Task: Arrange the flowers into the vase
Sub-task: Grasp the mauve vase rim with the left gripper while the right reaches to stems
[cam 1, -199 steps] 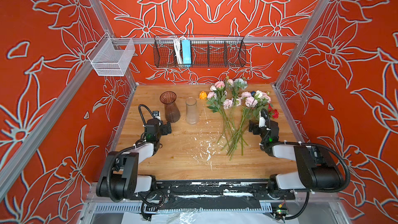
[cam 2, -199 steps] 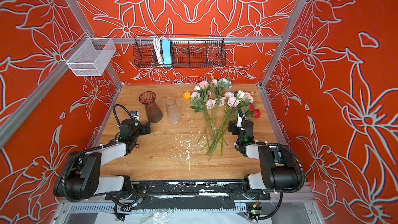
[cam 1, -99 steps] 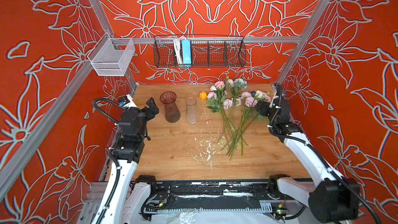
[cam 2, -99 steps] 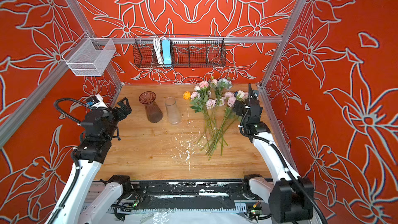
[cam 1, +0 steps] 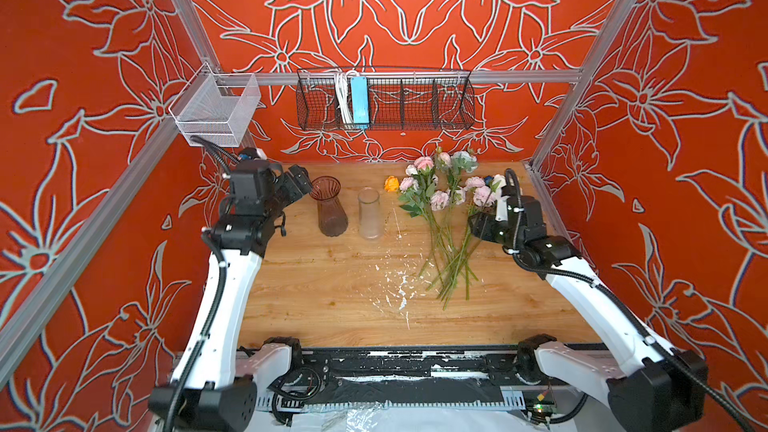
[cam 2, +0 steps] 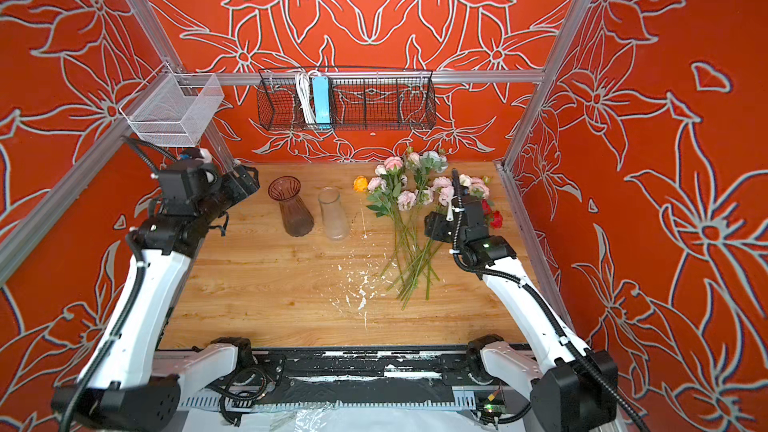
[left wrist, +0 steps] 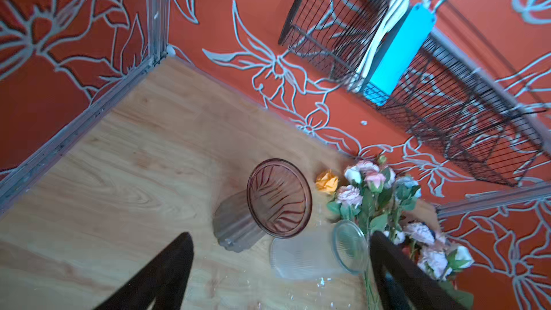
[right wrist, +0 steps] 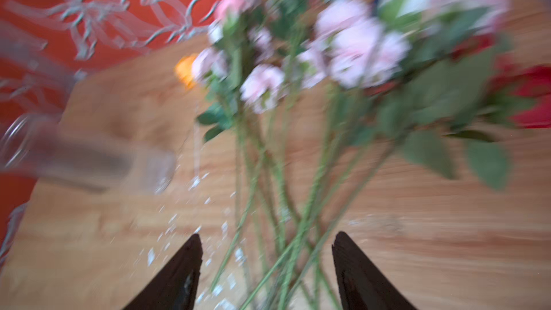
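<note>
As stems cross, flowers mostly lt pink

White-shelled arms, black joints, black corrugated cables, black tapered end effectors.

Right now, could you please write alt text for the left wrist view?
A ribbed brown vase and a clear glass vase stand on the wooden table, with pink flowers lying beside them; the open left pincer frames the foreground.
</note>
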Robot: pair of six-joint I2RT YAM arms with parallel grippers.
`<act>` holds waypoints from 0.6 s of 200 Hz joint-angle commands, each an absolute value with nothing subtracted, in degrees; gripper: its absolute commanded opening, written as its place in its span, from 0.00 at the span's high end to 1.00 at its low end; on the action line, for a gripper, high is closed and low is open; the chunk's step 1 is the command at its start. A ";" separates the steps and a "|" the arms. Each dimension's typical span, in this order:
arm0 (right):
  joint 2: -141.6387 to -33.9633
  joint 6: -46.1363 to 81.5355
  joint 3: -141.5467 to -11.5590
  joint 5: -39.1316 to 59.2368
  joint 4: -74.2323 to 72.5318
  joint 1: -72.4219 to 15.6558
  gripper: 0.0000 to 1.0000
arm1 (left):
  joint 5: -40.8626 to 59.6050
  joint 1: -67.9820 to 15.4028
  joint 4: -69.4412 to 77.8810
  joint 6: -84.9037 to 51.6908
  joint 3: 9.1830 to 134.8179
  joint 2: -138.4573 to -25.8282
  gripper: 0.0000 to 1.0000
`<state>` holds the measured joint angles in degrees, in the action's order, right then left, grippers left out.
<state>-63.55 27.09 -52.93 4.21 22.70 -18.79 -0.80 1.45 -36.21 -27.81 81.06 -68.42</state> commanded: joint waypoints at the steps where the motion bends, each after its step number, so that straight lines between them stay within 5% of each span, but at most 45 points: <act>1: -66.87 28.37 -56.52 5.29 23.71 -24.44 0.29 | 2.49 1.60 -49.11 -25.44 87.15 -75.28 0.09; 75: -84.37 41.20 -55.20 24.81 -0.40 -32.02 0.30 | 7.74 3.87 -51.42 -22.44 94.31 -88.53 0.26; 120: -96.04 46.24 -57.77 27.73 -8.39 -33.37 0.41 | 15.84 6.12 -51.29 -20.34 96.34 -93.79 0.50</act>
<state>-91.66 40.77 -55.59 24.21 -1.39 -32.42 10.55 5.78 -50.11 -22.04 94.30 -91.24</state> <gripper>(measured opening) 0.609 0.531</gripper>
